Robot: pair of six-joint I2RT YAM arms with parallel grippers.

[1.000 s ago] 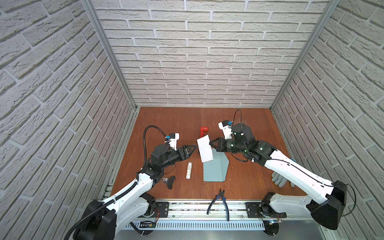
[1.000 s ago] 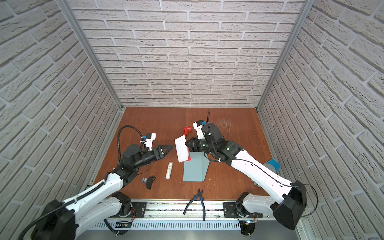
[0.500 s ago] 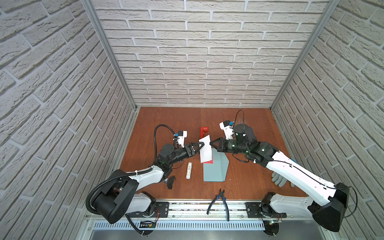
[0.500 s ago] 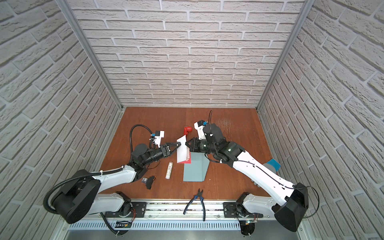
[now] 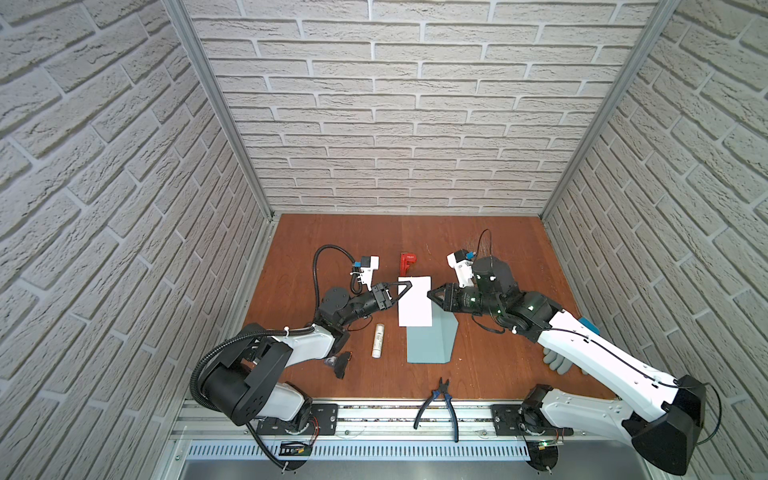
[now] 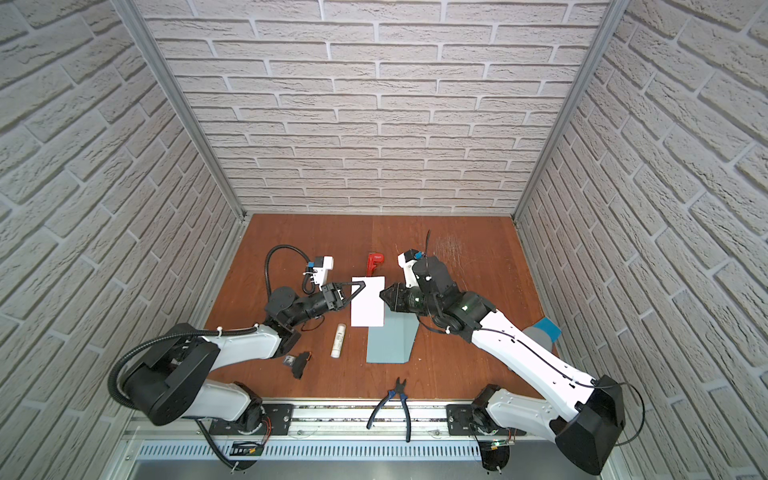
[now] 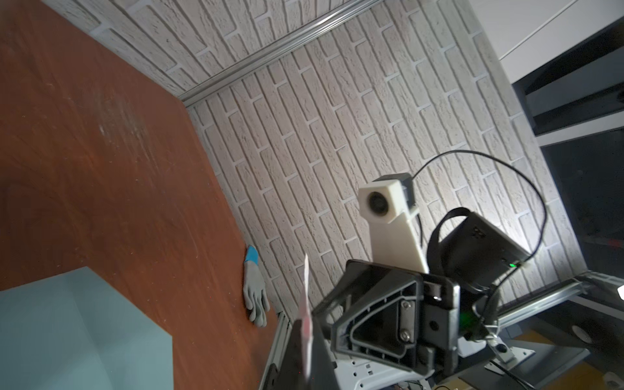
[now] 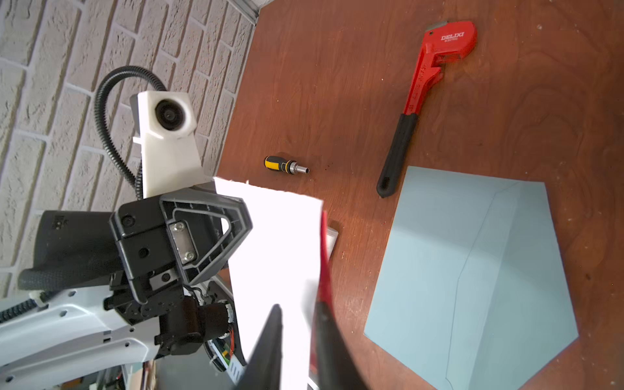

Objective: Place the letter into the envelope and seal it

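Note:
The letter (image 5: 414, 301) (image 6: 367, 302), a white card with a red edge, hangs upright in the air above the far end of the envelope. My left gripper (image 5: 409, 285) (image 6: 364, 285) is shut on its upper left edge; in the left wrist view the card (image 7: 306, 297) shows edge-on between the pressed fingers. My right gripper (image 5: 430, 294) (image 8: 297, 307) stands open at the card's right edge, fingers parted with the edge between them. The light blue-grey envelope (image 5: 430, 343) (image 8: 472, 270) lies flat on the brown table, flap open towards the right.
A white glue stick (image 5: 378, 340) lies left of the envelope and a red wrench (image 5: 408, 264) (image 8: 422, 84) behind the letter. Pliers (image 5: 440, 399) lie at the front edge, a grey glove (image 5: 557, 359) under the right arm, a small black item (image 5: 341, 361) front left, and a stubby screwdriver (image 8: 285, 165).
My left gripper reached in to the letter's left edge and shut on it. My right gripper, shut on the letter before, has parted its jaws. The letter has turned more square to the camera.

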